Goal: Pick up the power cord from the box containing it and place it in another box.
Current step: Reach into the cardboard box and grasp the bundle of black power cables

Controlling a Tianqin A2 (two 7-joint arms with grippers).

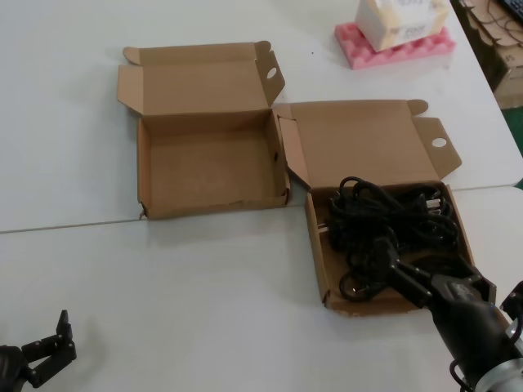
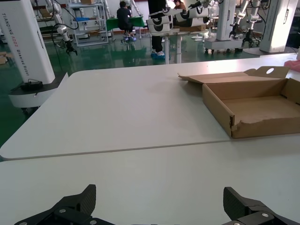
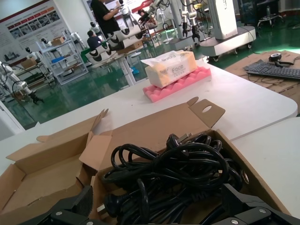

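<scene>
Held above the near edge of the cord-filled box [image 1: 315,245], the right hand [image 1: 391,263] has its fingers spread over the black cables.

Its dark fingers are above the tangle of power cords [image 1: 391,224], and no cord is gripped. The cords lie loosely coiled, filling the right box, with no single long axis; one plug [image 3: 174,139] points toward the far lid in the right wrist view. That view also shows a tissue pack on pink foam [image 3: 180,82] farther back on the counter [image 1: 204,286]. The other box [image 1: 208,167], open and bare inside, sits to the left and slightly farther; the left wrist view shows the small tear at its near corner [image 2: 233,123]. The left hand [image 1: 49,347] rests spread at the near left edge, holding nothing.
</scene>
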